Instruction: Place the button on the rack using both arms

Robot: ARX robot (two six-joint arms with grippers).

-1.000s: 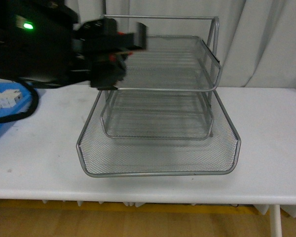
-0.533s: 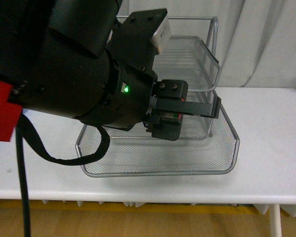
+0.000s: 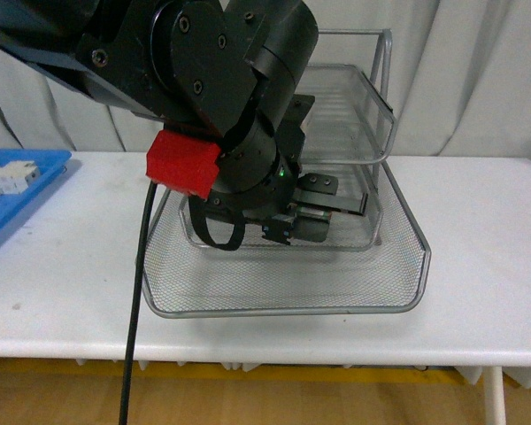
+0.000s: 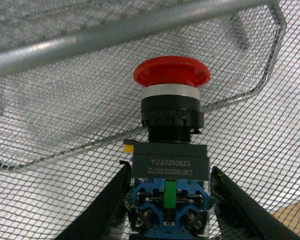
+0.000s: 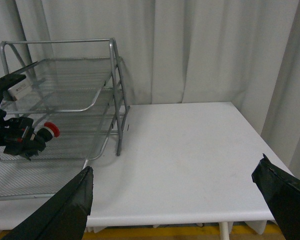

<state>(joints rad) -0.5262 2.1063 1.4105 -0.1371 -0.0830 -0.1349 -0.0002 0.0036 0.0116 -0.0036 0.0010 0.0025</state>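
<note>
Your left arm has swung lower since half a second ago, so the left gripper [image 3: 311, 221] now reaches into the middle tray of the rack [image 3: 283, 308], opening around the blue body of the button [image 4: 171, 100], red cap forward. Ease it onto the mesh as you let go; your right gripper [image 5: 175, 200] hangs spread wide, well clear

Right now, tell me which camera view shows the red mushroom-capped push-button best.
The left wrist view: the red-capped, black-and-blue push-button fills the frame, its printed label readable, between the left end effector's opening fingers. The right wrist view shows the push-button small and side-on. In the front view the left arm hides nearly all of it.
</note>
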